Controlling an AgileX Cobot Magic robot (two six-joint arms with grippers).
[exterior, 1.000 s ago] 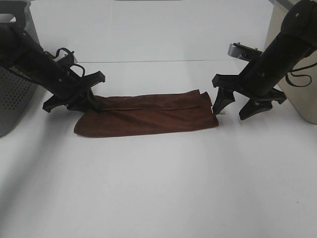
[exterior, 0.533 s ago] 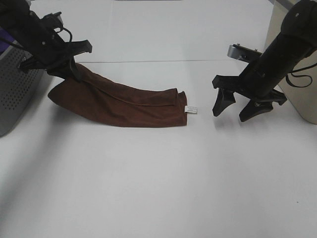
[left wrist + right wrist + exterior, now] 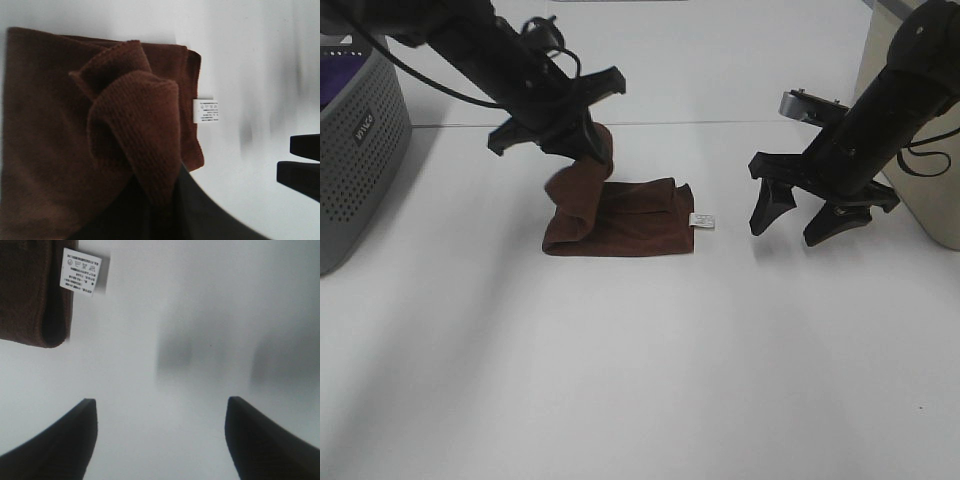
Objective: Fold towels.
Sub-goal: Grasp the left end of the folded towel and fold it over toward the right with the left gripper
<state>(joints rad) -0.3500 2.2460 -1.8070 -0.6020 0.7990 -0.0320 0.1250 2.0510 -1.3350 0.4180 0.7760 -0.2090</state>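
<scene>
Your left gripper [image 3: 582, 152] is pinched closed on one end of the dark brown towel [image 3: 635, 215]. It holds that end raised above the rest, which lies folded flat on the white table [image 3: 640, 370] near its middle, with the white tag [image 3: 700, 221] on the edge facing your right arm. Your right gripper [image 3: 790, 230] hangs near the tag, clear of the cloth, fingers spread wide on nothing; a grey perforated basket [image 3: 365, 160] sits at the left edge.

grey perforated basket [image 3: 365, 170]: far left | purple cloth [image 3: 334, 86]: inside it | white table [image 3: 640, 380]
</scene>
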